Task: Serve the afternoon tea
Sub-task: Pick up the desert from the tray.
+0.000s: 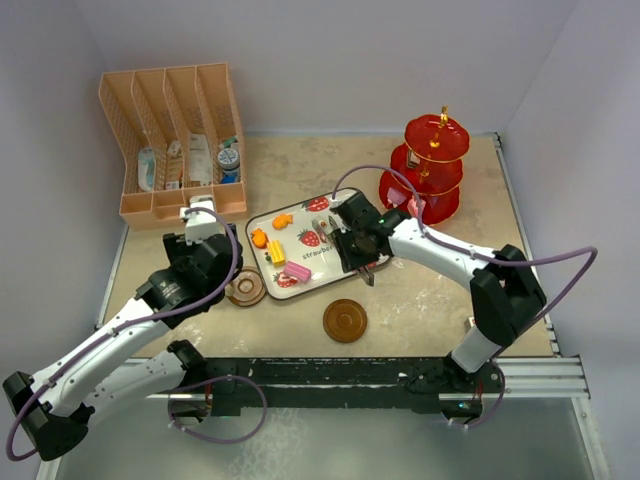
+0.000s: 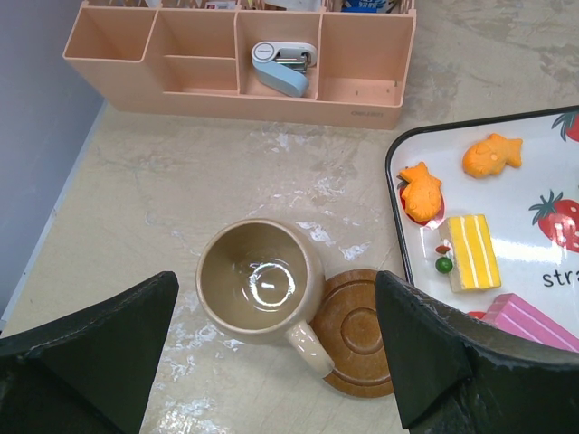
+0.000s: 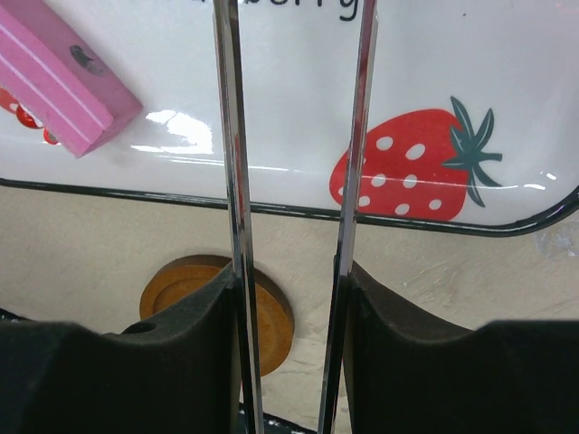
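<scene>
A tan mug [image 2: 260,280] stands on the table, its handle lying over the edge of a brown saucer [image 2: 357,330]. My left gripper [image 2: 276,280] hangs open above it, one finger on each side, touching nothing. The white strawberry tray [image 1: 300,225] holds toy sweets: two orange fish [image 2: 491,154], a yellow cake slice [image 2: 470,250] and a pink bar [image 3: 63,90]. My right gripper [image 3: 291,280] holds the metal tongs [image 3: 231,136], whose two arms reach out over the tray's near edge. A second saucer [image 1: 345,320] lies near the front. The red tiered stand [image 1: 430,170] is at the back right.
A peach divided rack [image 1: 175,140] with toiletries stands at the back left, close to the tray's far corner. Walls close in the table on the left, back and right. The right arm's cable loops over the tray toward the stand.
</scene>
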